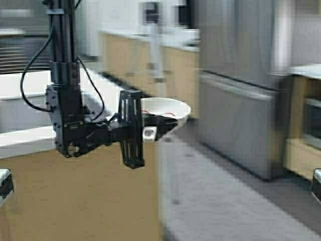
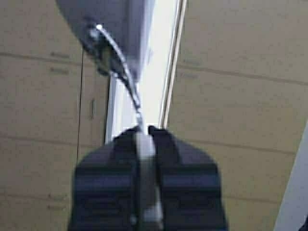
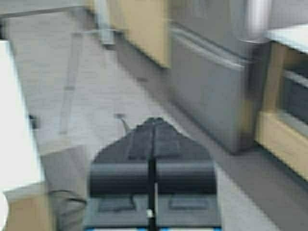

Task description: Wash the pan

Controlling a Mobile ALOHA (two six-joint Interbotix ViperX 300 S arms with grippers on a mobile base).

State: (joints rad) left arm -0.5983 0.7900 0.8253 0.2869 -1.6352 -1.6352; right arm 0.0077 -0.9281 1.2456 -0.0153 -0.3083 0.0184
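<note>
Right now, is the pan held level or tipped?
Roughly level. The pan sits rim-up in the high view, its handle clamped in the left gripper, clear of the counter.

This is a kitchen. The floor [image 1: 225, 201] is gray. A big shiny steel fridge [image 1: 241, 85] stands on the right. Light wood cabinets [image 1: 125, 55] line the back wall under a white counter [image 1: 165, 42]. Another wood cabinet [image 1: 75, 201] with a white top is close on the left.
</note>
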